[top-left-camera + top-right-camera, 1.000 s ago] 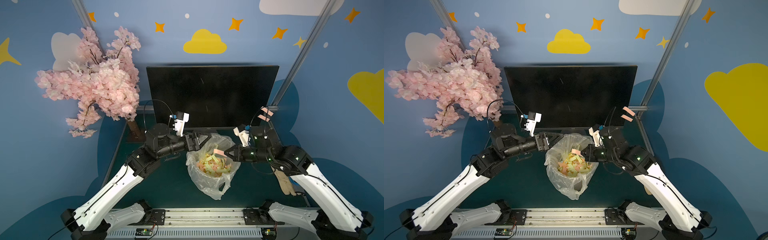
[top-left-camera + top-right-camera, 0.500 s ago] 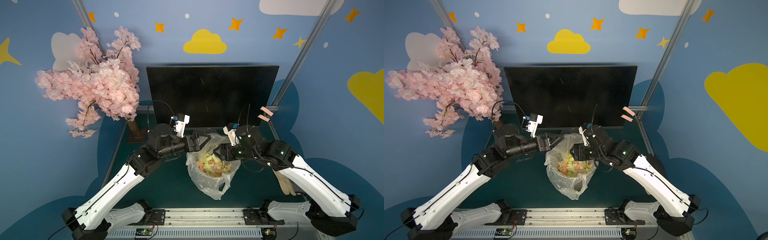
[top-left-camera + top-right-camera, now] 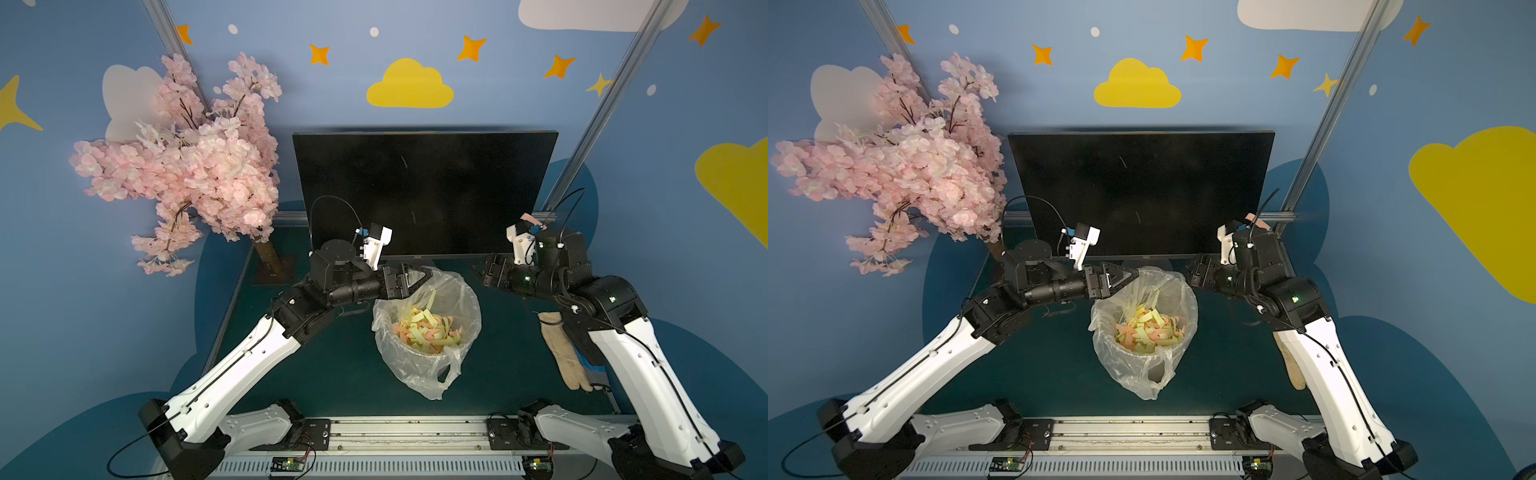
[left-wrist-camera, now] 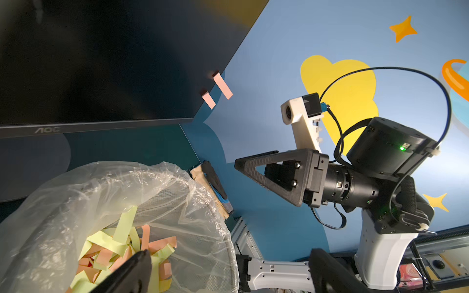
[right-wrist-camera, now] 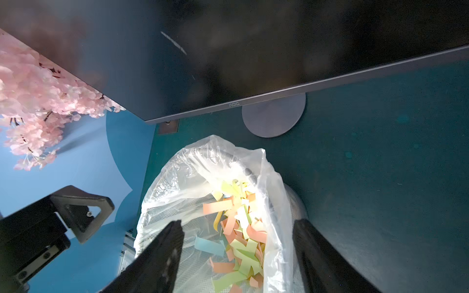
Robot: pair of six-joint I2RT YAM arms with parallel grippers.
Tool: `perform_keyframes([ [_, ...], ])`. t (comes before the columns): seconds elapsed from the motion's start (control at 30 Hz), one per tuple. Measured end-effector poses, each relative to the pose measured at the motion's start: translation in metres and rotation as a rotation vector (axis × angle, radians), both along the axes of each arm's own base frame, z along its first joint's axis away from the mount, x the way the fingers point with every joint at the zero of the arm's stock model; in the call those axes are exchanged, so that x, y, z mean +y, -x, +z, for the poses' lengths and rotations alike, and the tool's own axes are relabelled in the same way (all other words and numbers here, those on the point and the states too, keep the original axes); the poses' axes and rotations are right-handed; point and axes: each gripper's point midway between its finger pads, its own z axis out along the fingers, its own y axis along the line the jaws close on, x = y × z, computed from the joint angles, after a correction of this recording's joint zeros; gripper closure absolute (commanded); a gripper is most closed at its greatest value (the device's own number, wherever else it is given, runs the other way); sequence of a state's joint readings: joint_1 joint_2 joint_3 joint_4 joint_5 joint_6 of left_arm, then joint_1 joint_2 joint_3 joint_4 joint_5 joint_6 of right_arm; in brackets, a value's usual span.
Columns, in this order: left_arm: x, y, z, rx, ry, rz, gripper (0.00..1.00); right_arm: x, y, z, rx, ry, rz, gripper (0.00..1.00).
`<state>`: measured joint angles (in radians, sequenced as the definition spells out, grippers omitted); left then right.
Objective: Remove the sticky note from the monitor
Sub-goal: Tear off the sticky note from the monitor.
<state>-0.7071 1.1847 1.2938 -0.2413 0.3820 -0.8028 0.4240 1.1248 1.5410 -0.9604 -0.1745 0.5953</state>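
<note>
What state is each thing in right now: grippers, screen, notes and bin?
Large black flat monitor: upright, screen dark.
Two pink sticky notes: stuck on its edge.
Plastic-lined mesh bin: open, holding paper strips.
Left gripper: open, empty.
Right gripper: open, empty.
Beige glove: lying flat.

Black monitor; pink sticky notes (salmon-toned); pale pink blossoms.

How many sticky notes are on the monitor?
2: long pink note, short pink note beside it, both on the monitor edge near its lower corner. Others may be hidden.
</note>
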Motion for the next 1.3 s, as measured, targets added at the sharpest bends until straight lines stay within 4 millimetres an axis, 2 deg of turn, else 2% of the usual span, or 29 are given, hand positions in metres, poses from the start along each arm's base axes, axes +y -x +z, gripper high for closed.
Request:
perform_keyframes([
  [0.1,-0.009,-0.004,0.001,0.004,0.011,-0.027,0.0,-0.02,-0.01,0.003,0.008,-0.033,-0.058,0.26],
  [0.27,-0.027,-0.006,0.012,-0.013,0.04,-0.075,0.0,-0.067,-0.029,0.012,0.001,-0.107,-0.198,0.26],
  [0.43,-0.054,-0.005,0.021,-0.034,0.064,-0.134,0.0,-0.111,-0.043,0.024,-0.034,-0.175,-0.328,0.26],
  [0.63,-0.092,-0.012,0.022,-0.039,0.074,-0.191,0.0,-0.144,-0.061,0.032,-0.069,-0.217,-0.418,0.28],
  [0.77,-0.113,-0.023,0.023,-0.041,0.079,-0.212,0.0,-0.167,-0.077,0.033,-0.087,-0.241,-0.476,0.3],
  [1.0,-0.14,-0.041,0.029,-0.053,0.095,-0.24,0.0,-0.194,-0.104,0.027,-0.106,-0.28,-0.526,0.35],
  [1.3,-0.157,-0.05,0.031,-0.052,0.108,-0.27,0.0,-0.201,-0.139,0.006,-0.078,-0.308,-0.504,0.4],
])
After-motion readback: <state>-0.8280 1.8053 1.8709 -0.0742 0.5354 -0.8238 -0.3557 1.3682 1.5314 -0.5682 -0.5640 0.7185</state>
